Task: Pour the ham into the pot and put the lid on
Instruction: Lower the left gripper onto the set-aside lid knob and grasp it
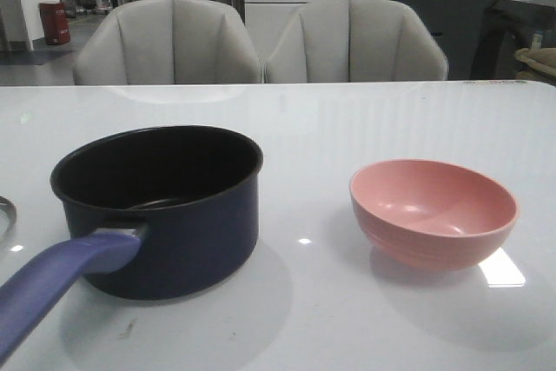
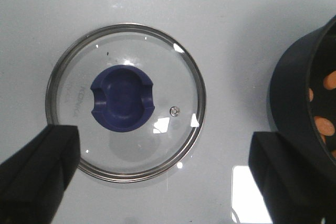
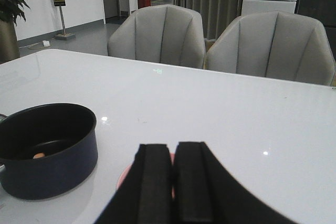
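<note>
On a white table [image 1: 347,128], seen from the front, a dark blue pot [image 1: 161,210] stands to the left with its long blue handle pointing toward the camera. A pink bowl [image 1: 434,212] stands to the right, well apart from the pot, and looks empty. Two grey chairs [image 1: 261,41] stand behind the table.

The left wrist camera looks straight down on the lid [image 2: 126,108], a round glass disc with a steel rim and a blue knob at its middle. It lies flat on the table just beside the pot. The left gripper [image 2: 168,177] hangs above it, its two dark fingers [image 2: 37,177] spread wide apart and holding nothing; one sits over the lid's rim and the other over the bare table near the pot's wall.

At the edge of that same view, orange slices of ham [image 2: 325,124] lie on the pot's black floor. The right wrist camera also catches one slice in there.

The right gripper [image 3: 173,182] is off the table surface on the near side of the bowl, a sliver of pink showing behind it. Its fingers are pressed together, and nothing seems to be between them, though the angle hides the tips.

Judging by this, the pouring is done: the ham is in the pot and the bowl is back on the table. What remains is the covering: the lid has yet to be gripped, likely by its knob, lifted, carried across and set on the pot's rim.
</note>
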